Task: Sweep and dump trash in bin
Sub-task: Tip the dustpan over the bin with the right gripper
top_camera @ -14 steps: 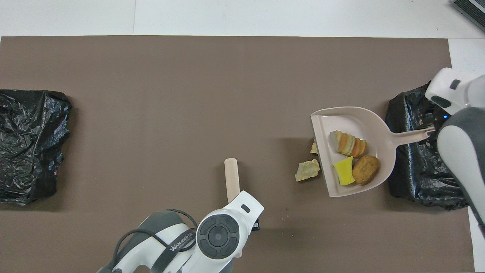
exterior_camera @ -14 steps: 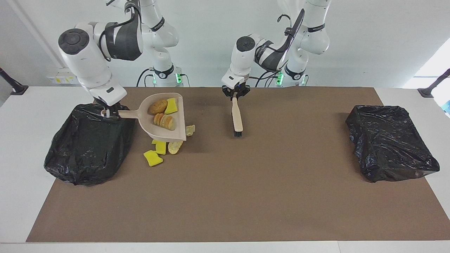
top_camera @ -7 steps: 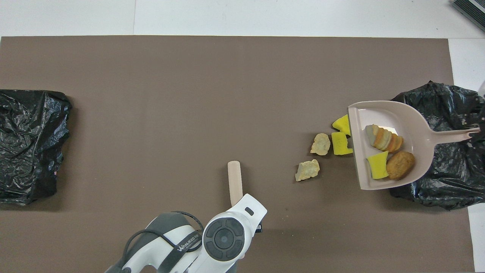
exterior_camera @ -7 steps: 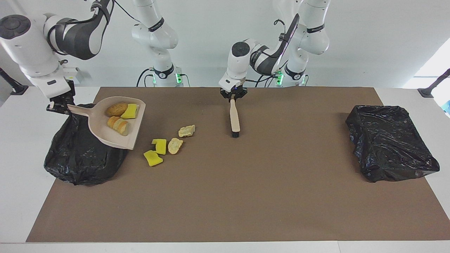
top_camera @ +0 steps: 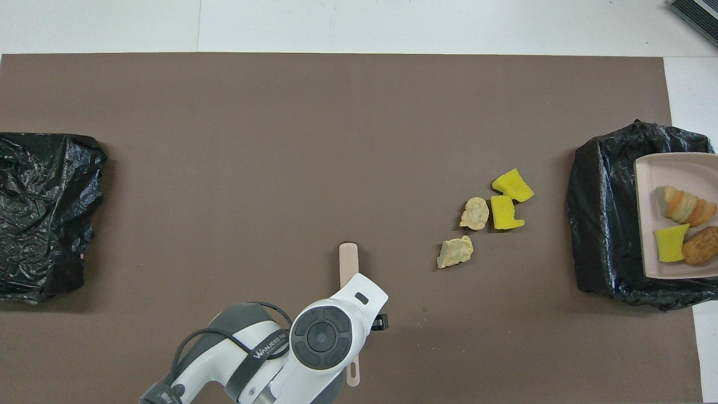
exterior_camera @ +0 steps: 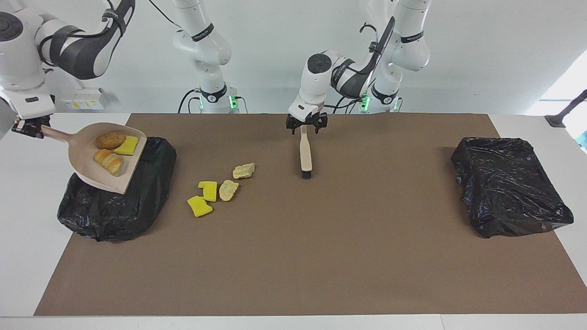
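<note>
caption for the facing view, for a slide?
Right gripper holds the loaded dustpan over a black-bagged bin; four scraps remain on the mat.

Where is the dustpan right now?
The dustpan is held up by the right gripper over the black bin bag at the right arm's end of the table, with three scraps in it.

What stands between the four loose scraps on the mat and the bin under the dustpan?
Nothing visible: only bare mat separates the scraps from the bin; the dustpan hangs above it in the right claw.
</note>
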You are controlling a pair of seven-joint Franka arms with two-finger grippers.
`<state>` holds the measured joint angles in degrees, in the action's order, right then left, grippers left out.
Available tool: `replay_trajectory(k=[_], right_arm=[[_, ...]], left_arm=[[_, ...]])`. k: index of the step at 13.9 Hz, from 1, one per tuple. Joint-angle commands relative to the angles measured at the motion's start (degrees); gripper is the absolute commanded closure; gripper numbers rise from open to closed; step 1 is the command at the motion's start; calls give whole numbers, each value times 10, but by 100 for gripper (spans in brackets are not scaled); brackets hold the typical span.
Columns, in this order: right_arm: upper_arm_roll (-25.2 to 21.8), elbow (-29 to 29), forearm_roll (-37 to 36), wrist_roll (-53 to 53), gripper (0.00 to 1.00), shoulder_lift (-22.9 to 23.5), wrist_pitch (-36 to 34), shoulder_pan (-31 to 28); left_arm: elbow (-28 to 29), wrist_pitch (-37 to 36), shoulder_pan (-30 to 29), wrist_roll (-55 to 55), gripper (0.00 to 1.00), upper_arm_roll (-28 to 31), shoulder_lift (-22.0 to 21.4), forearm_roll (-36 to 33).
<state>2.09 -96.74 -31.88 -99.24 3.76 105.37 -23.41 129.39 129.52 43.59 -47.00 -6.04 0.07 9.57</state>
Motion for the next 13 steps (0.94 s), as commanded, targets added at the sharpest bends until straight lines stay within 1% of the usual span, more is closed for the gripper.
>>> replay_trajectory(k=[1, 4, 5, 8, 9, 11, 13], right_arm=[[5, -20, -85, 76, 100, -14, 2, 34], [5, -62, -154, 160, 100, -40, -4, 68], [5, -67, -171, 176, 100, -43, -9, 72], [5, -66, -213, 178, 100, -44, -11, 72], [5, -64, -222, 178, 100, -45, -6, 65], [2, -57, -216, 178, 100, -52, 5, 43], [3, -46, -190, 180, 100, -56, 14, 25]], left_arm=[[-25, -32, -51, -3, 0, 0, -9, -38], [-57, -65, -123, 48, 0, 1, -10, -47], [-63, -73, -142, 67, 0, 1, -10, -47], [-63, -77, -200, 140, 0, 1, -17, -47], [-63, -90, -221, 175, 0, 1, -24, -47], [-63, -120, -266, 237, 0, 2, -43, -47], [-63, -152, -314, 304, 0, 2, -56, -47]])
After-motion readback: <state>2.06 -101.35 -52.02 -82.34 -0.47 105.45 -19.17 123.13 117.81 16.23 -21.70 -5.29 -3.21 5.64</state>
